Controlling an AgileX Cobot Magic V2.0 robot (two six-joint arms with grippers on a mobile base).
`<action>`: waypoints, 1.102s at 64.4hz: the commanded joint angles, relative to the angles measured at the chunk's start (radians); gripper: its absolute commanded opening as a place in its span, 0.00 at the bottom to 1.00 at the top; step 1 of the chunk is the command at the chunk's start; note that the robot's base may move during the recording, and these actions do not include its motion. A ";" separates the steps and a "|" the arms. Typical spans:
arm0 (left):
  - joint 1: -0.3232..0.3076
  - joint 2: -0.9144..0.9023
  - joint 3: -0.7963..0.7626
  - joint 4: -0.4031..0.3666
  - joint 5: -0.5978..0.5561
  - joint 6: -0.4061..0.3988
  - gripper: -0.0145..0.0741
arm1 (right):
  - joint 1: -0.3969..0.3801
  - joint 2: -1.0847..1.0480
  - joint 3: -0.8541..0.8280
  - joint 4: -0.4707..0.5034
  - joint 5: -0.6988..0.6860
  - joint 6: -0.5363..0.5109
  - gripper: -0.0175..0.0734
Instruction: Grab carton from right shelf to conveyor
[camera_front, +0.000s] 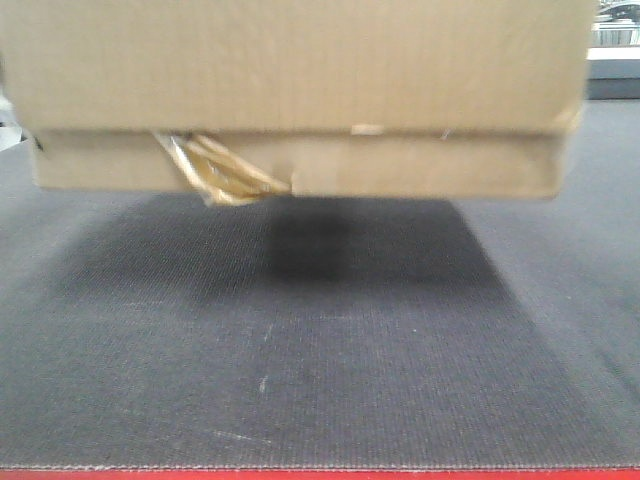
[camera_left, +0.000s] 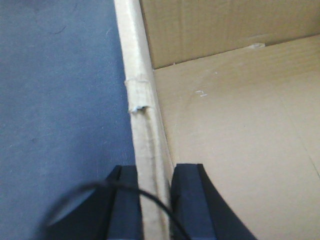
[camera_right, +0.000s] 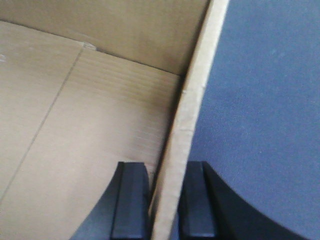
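Observation:
The carton (camera_front: 300, 90), wide and brown with yellowish tape strands under its lower band, hangs a little above the dark grey conveyor (camera_front: 320, 340) and casts a shadow on the belt. In the left wrist view my left gripper (camera_left: 155, 200) is shut on the carton's left wall (camera_left: 142, 100), one finger outside, one inside. In the right wrist view my right gripper (camera_right: 165, 200) is shut on the right wall (camera_right: 192, 100) the same way. The carton's inside (camera_left: 235, 140) is empty. The right shelf is out of view.
The belt's red front edge (camera_front: 320, 474) runs along the bottom of the front view. A pale object (camera_front: 615, 40) stands beyond the belt at the far right. A black cable (camera_left: 145, 195) loops across the left fingers.

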 joint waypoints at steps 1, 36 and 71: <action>0.015 0.035 -0.007 -0.023 -0.099 0.012 0.15 | -0.017 0.045 -0.008 0.033 -0.063 0.004 0.12; 0.038 0.112 -0.007 -0.046 -0.099 0.012 0.83 | -0.044 0.119 -0.009 0.033 -0.079 0.004 0.82; 0.064 -0.197 0.076 -0.100 -0.052 0.035 0.80 | -0.071 -0.162 0.001 0.030 -0.019 0.004 0.21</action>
